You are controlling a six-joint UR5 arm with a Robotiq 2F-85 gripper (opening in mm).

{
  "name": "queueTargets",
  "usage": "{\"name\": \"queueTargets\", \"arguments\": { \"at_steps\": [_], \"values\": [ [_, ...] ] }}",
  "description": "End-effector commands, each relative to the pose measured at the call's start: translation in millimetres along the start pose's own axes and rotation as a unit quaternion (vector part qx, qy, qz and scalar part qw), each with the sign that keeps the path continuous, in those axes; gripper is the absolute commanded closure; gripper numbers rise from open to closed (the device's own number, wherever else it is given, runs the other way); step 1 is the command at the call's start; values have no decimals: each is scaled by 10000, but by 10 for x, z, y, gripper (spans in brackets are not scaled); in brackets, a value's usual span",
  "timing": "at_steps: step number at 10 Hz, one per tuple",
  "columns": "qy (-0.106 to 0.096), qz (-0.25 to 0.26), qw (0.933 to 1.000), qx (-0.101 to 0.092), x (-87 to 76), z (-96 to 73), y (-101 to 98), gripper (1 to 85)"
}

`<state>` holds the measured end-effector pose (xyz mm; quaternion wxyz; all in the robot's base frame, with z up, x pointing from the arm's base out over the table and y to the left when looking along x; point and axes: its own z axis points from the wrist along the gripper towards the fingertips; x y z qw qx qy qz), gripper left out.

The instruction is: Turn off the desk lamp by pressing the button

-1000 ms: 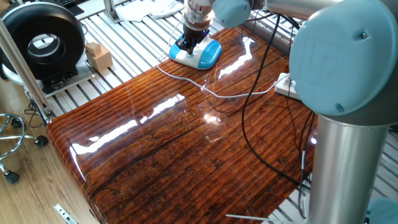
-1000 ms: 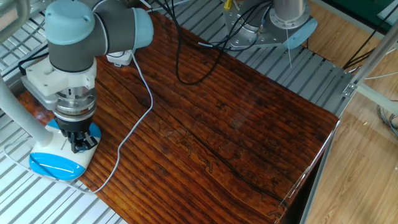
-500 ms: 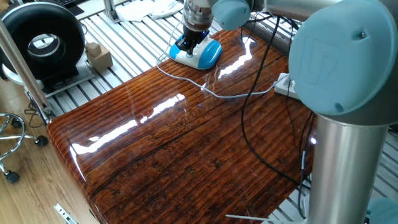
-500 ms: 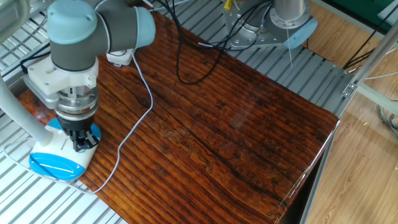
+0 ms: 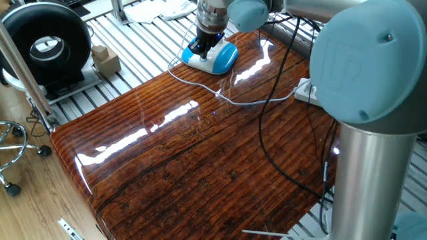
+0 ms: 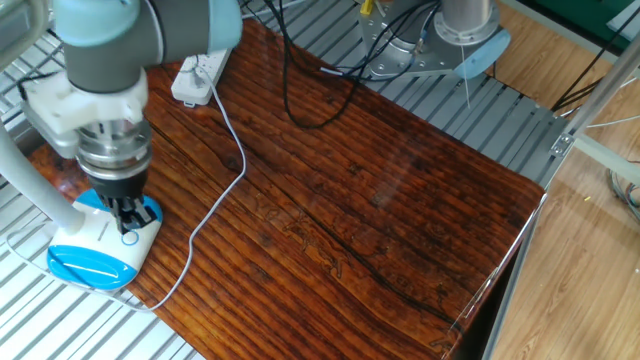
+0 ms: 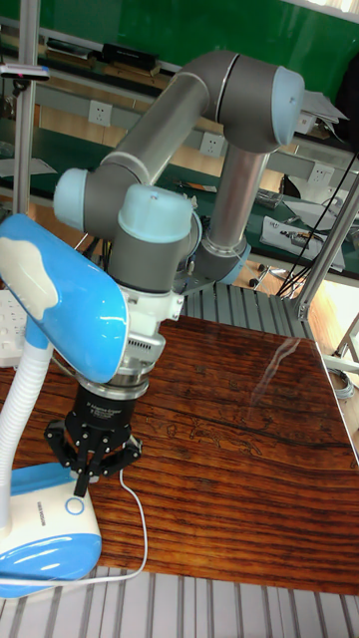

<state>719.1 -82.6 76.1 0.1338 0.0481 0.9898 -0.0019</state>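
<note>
At the far edge of the table (image 5: 200,153) in one fixed view, the desk lamp (image 5: 220,59) sits with the gripper (image 5: 203,45) directly over its blue base.

In the other fixed view, the gripper (image 6: 126,215) points down at the base (image 6: 95,262), near the white cord (image 6: 215,215).

In the tall fixed view, the fingertips (image 7: 80,485) meet just above the round button (image 7: 73,506); contact is unclear. Step in hand: lifting away after the press. The next move likely calls for rising further away from the button.

Glossy grained wood table (image 5: 180,153), smooth shiny plastic desk lamp (image 5: 223,57), ribbed metal surround (image 5: 127,57)
</note>
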Motion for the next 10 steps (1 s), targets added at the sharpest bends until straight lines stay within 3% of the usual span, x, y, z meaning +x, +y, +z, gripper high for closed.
{"name": "queueTargets", "arguments": {
  "at_steps": [1, 2, 4, 7, 10],
  "values": [
    [177, 418, 9987, -223, -73, -312, 38, 843],
    [269, 707, 9964, -385, -17, -351, 127, 843],
    [415, 959, 9932, -506, 100, -362, 177, 843],
    [84, 964, 9944, -435, 136, -203, 103, 843],
    [135, 1025, 9938, -403, 148, -153, 97, 843]
  ]
}}
